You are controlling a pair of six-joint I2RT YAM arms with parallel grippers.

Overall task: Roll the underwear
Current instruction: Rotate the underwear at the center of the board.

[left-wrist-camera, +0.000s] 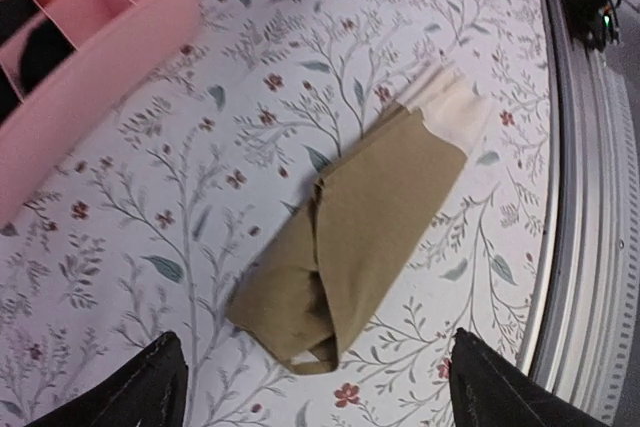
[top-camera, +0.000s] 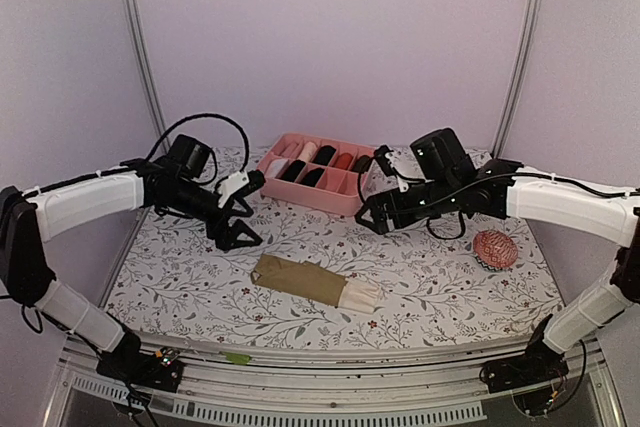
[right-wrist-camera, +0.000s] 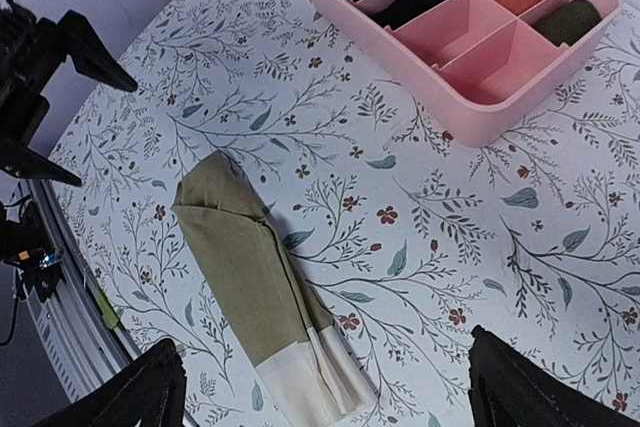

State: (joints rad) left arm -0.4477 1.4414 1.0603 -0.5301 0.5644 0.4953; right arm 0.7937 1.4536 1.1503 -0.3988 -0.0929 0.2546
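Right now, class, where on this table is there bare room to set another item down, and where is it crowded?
Free: the table between the underwear and the ball; also left of the underwear to the edge. Crowded: the back, where the left gripper and right gripper hover by the pink box.

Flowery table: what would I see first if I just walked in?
First the olive-brown underwear, folded into a long strip in the middle of the table, cream at its right end. Behind it sits a pink box with dark and orange rolls in its compartments, and a red-and-white ball lies at the right. The left tool and right tool hang open above, holding nothing.
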